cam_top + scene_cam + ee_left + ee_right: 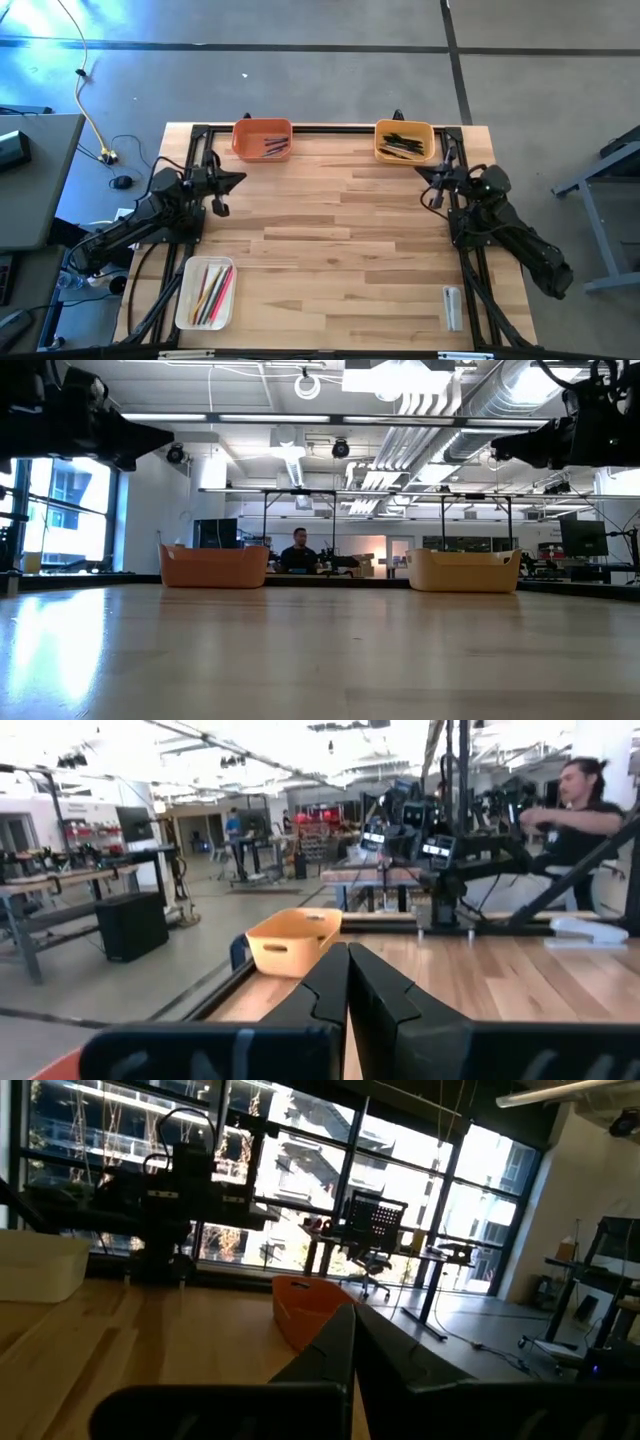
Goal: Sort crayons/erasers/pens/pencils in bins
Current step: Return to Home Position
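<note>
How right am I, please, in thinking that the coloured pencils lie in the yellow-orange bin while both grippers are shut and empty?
Not quite: the high view shows the pencils in the white bin; the yellow-orange bin holds dark pens. The left gripper and right gripper are indeed shut and empty.

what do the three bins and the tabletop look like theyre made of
Orange bin and yellow-orange bin: probably moulded plastic, fairly matte, judging by the even colour, rounded corners and rolled rim.
White bin: likely the same plastic, with a smooth rounded rim.
Table: wood, joined strips with visible grain, and a satin finish that gives soft reflections in the low view.
</note>
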